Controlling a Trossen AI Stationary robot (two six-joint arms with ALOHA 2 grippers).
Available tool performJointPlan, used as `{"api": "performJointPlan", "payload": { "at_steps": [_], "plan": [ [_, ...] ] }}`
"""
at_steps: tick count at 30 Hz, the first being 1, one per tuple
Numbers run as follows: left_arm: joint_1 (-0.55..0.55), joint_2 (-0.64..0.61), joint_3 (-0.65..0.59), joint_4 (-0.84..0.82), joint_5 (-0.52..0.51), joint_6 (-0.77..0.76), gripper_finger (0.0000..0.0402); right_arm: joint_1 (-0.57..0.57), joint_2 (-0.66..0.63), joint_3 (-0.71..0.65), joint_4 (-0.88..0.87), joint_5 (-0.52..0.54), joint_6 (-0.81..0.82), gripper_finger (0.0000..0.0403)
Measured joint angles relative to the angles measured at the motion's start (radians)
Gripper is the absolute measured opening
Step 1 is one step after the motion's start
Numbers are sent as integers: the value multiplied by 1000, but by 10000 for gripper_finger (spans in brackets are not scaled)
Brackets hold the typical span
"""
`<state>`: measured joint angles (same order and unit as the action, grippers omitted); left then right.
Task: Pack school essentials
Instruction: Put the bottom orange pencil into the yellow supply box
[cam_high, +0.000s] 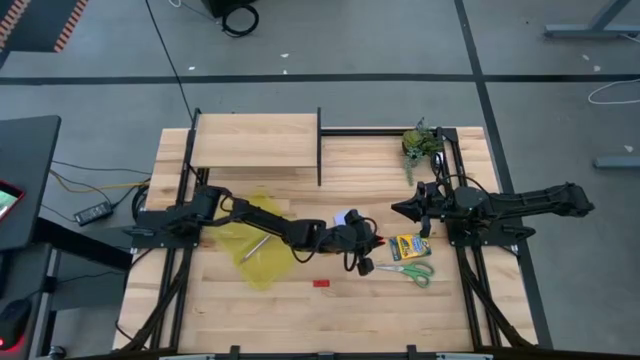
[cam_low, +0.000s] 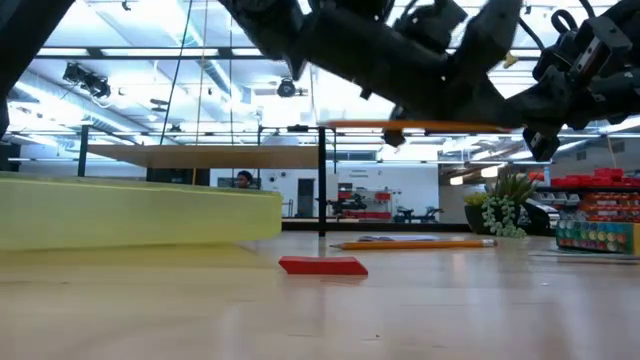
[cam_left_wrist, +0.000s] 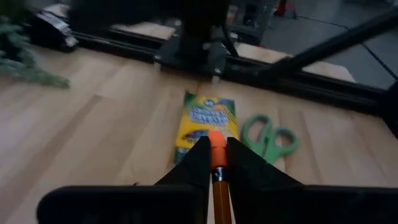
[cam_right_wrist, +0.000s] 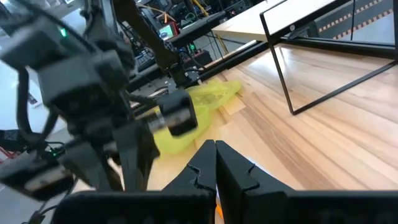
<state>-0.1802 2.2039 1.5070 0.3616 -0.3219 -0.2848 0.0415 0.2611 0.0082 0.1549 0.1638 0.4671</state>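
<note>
My left gripper (cam_high: 368, 240) hovers mid-table, shut on an orange pencil (cam_low: 420, 127). Just beyond it the yellow-green crayon box (cam_high: 408, 247) and the green-handled scissors (cam_high: 406, 270) lie flat. The pale blue note pad (cam_high: 345, 218) lies beside the left wrist. The red eraser (cam_high: 321, 283) rests on the wood nearer the front edge. A second orange pencil (cam_low: 415, 243) lies on the table. Another thin pencil (cam_high: 255, 248) lies on the yellow pouch (cam_high: 255, 240). My right gripper (cam_high: 400, 210) hangs shut above the table, past the crayon box. My left gripper pinches the orange pencil between its two fingers near the eraser end (cam_left_wrist: 217, 142), which pokes out past the fingertips. The pencil's shaft (cam_left_wrist: 219, 193) runs back along the fingers. It is lifted clear of the table and lies about level.
A wooden shelf on a black frame (cam_high: 255, 140) stands at the far left. The dark green leafy clump (cam_high: 420, 142) sits in the far right corner. Bare wood shows along the near edge (cam_high: 320, 320). The two grippers are close together at mid-table.
</note>
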Motion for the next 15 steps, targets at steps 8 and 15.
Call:
{"api": "performJointPlan", "payload": {
  "at_steps": [8,15],
  "plan": [
    [5,-77,0,-57,-45,3,33,0,0,0,-3,0,0,10],
    [0,-108,-5,-77,-63,21,40,0,0,0,-4,0,0,10]
  ]
}}
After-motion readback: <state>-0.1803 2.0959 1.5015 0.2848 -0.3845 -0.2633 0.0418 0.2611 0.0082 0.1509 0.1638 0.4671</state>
